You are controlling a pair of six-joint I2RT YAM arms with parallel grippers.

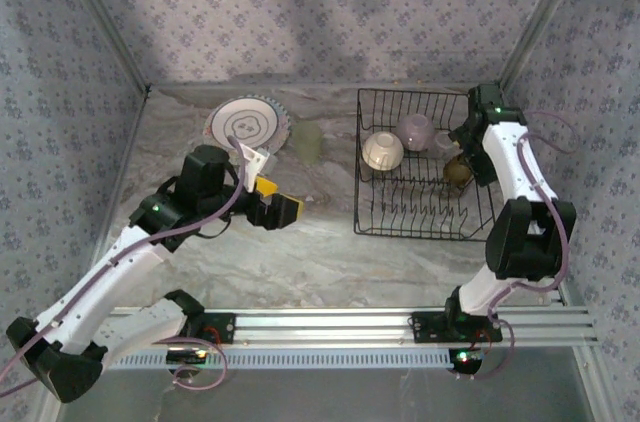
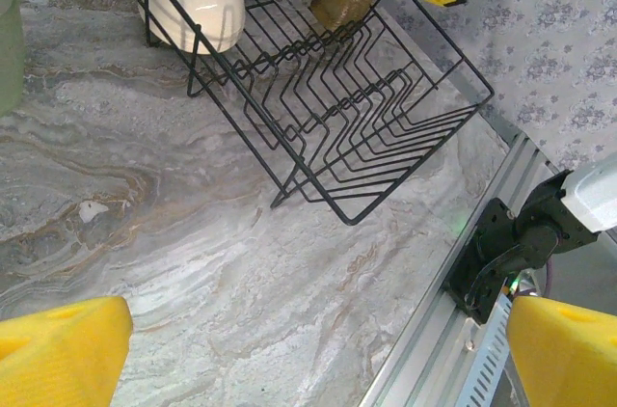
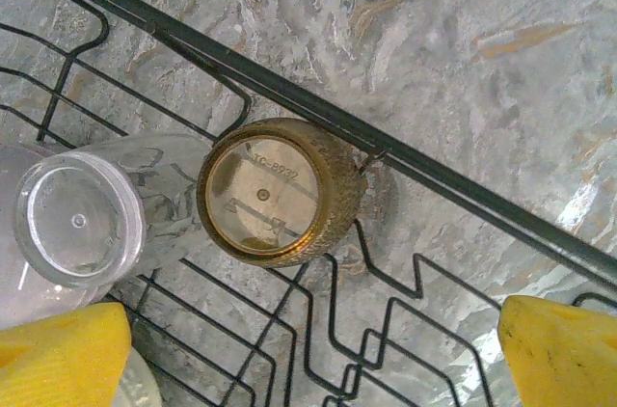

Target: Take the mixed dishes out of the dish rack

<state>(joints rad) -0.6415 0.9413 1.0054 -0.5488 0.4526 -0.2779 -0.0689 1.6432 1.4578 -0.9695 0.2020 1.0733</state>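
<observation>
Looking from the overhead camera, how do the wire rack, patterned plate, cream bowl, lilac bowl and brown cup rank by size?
1. wire rack
2. patterned plate
3. cream bowl and lilac bowl, about alike
4. brown cup, smallest

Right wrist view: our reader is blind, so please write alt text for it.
A brown textured cup sits in the black wire dish rack beside its rim, a clear cup beside it. The open right gripper shows yellow fingertips at the bottom corners.

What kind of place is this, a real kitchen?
Probably a robot test cell dressed as a kitchen: wallpapered panels box in a marble-look tabletop holding a dish rack, with an aluminium rail along the near edge.
</observation>
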